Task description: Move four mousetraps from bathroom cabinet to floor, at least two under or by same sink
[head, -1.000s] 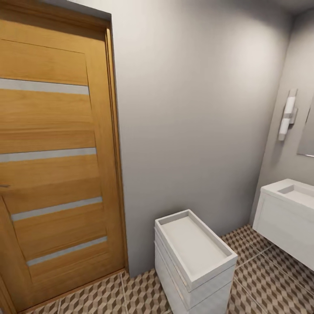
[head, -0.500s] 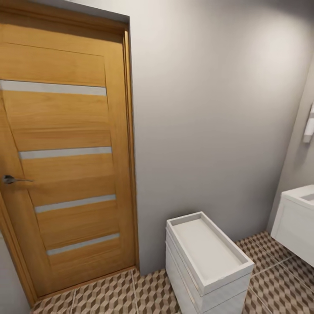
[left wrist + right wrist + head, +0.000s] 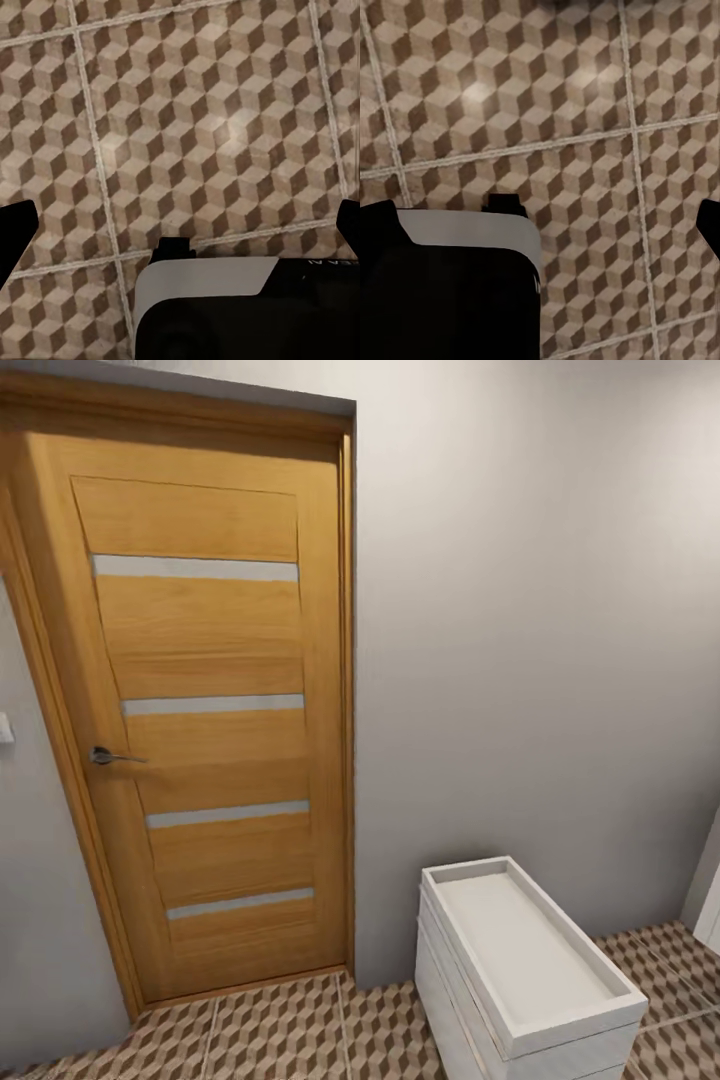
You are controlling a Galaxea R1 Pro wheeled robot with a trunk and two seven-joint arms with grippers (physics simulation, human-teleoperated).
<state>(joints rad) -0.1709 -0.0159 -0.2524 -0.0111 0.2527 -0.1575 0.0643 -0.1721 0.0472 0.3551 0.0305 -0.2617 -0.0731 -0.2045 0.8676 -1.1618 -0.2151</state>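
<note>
Cube-patterned bathroom floor [image 3: 280,1030] meets a closed wooden door [image 3: 210,730] and white drawer unit [image 3: 520,970]; both grippers' fingers' spread cannot be told.

bathroom floor [image 3: 280,1040], square tiles in brown, beige and white cube pattern, pale grout lines

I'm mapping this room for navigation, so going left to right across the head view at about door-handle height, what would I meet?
Wall switch plate → door frame → door handle → wooden door → grey wall.
</note>
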